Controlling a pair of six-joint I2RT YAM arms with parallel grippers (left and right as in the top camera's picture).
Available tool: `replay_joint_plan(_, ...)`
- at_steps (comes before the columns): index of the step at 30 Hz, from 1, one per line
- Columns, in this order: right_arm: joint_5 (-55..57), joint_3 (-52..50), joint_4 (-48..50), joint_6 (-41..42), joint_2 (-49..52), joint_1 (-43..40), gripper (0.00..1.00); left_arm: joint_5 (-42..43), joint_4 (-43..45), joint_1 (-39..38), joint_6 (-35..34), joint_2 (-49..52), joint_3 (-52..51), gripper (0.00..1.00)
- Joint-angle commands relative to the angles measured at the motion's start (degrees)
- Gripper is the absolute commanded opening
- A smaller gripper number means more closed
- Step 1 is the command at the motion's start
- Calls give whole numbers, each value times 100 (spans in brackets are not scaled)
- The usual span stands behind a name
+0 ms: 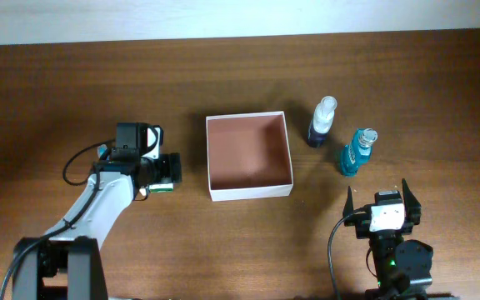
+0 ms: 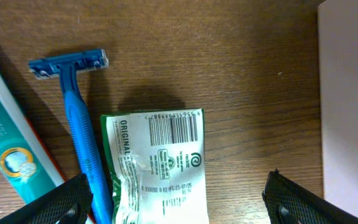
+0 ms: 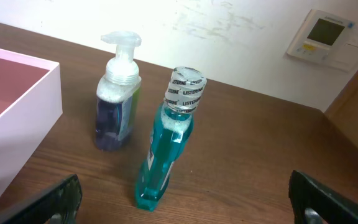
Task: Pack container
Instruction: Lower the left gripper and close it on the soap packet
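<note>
Fingertips [image 2: 61, 202] of left gripper [image 2: 176, 202] wide apart astride green sachet [image 2: 160, 168], right gripper [image 3: 182, 202] likewise spread: lower squarely, pinch clear of blue razor [image 2: 79, 124], carry to empty container [image 1: 249, 156] mid-table, just beside.

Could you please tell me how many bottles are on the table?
2. The dark pump bottle stands just right of the container; the teal mouthwash bottle stands diagonally right of it. The left arm hides some of the table, so another could be covered.

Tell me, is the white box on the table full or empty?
Empty: from overhead, the container shows only its bare reddish-brown floor, with nothing inside.
</note>
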Motion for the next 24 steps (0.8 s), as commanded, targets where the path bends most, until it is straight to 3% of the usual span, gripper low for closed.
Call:
replay_joint_plan(1, 107, -48, 4, 4, -59, -11, 98, -66, 96, -11, -28, 229, 109, 81)
replay_joint_plan(5, 107, -48, 4, 4, -59, -11, 98, -63, 181, -13, -28, 455, 109, 68)
replay_joint_plan(24, 107, -48, 4, 4, -59, -11, 98, -275, 101, -13, -28, 570, 105, 62)
